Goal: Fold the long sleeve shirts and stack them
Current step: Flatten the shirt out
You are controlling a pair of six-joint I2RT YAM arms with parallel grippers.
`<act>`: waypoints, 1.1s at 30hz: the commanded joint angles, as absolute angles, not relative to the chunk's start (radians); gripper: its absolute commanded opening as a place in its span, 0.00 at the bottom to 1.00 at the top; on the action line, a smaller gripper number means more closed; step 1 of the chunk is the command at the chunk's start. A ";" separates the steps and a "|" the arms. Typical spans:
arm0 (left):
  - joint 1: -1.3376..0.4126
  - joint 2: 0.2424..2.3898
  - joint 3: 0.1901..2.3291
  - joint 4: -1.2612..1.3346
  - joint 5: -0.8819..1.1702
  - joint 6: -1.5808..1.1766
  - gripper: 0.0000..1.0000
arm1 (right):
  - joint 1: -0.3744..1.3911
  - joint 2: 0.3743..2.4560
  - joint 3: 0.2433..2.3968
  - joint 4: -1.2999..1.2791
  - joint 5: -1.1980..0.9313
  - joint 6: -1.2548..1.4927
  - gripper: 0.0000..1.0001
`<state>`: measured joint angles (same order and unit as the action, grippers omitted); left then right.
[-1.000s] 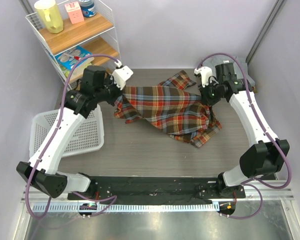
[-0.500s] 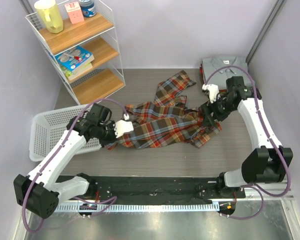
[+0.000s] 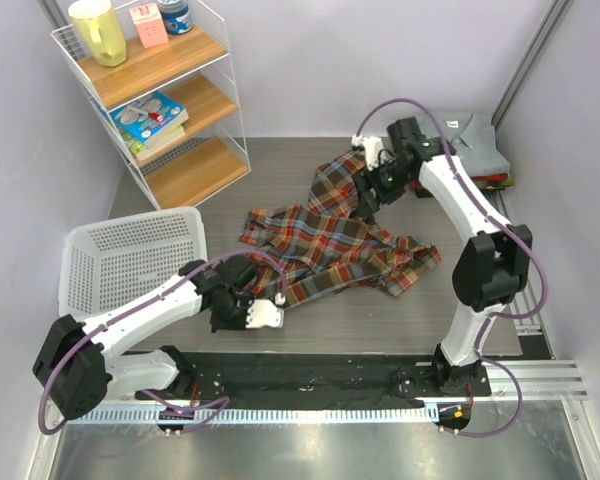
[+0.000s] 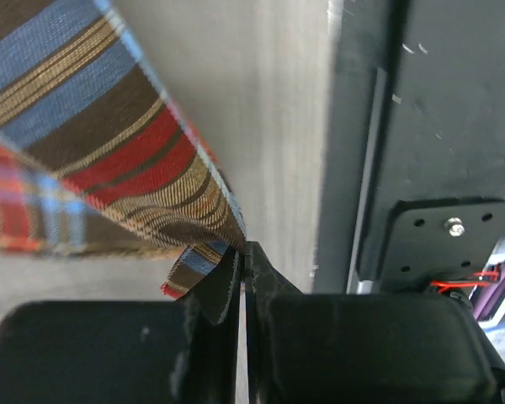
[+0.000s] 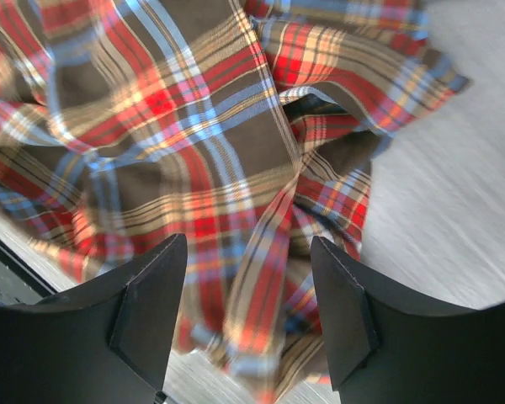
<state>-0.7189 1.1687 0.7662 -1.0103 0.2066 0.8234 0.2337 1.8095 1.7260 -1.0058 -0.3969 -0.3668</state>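
As shelves (image 3: 195, 170) hold books (image 3: 148, 112), plaid shirt (image 3: 330, 240) lies beside basket (image 3: 120, 270).

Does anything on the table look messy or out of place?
The plaid shirt lies crumpled and twisted rather than flat. The left tool is shut on one corner near the front edge; the right tool is open above the back part of the shirt.

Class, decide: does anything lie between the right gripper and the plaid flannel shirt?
Nothing visible does. The right gripper, jaws open, hangs directly above the red, brown and cream plaid flannel shirt, with bare cloth below.
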 commanded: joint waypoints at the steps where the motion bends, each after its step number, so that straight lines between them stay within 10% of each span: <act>1: -0.765 1.154 0.724 -0.993 0.121 0.853 0.00 | 0.270 1.870 1.709 -1.016 -0.342 -0.345 0.66; 18: -0.770 1.160 0.724 -0.945 0.092 0.792 0.00 | 0.377 2.048 1.730 -0.927 -0.299 -0.321 0.67; 25: -0.710 1.161 0.775 -0.924 0.074 0.718 0.00 | 0.377 2.025 1.830 -0.974 -0.294 -0.324 0.05; 33: -0.252 1.417 1.152 -0.945 0.417 0.422 0.00 | 0.333 1.748 2.046 -1.055 -0.345 -0.422 0.01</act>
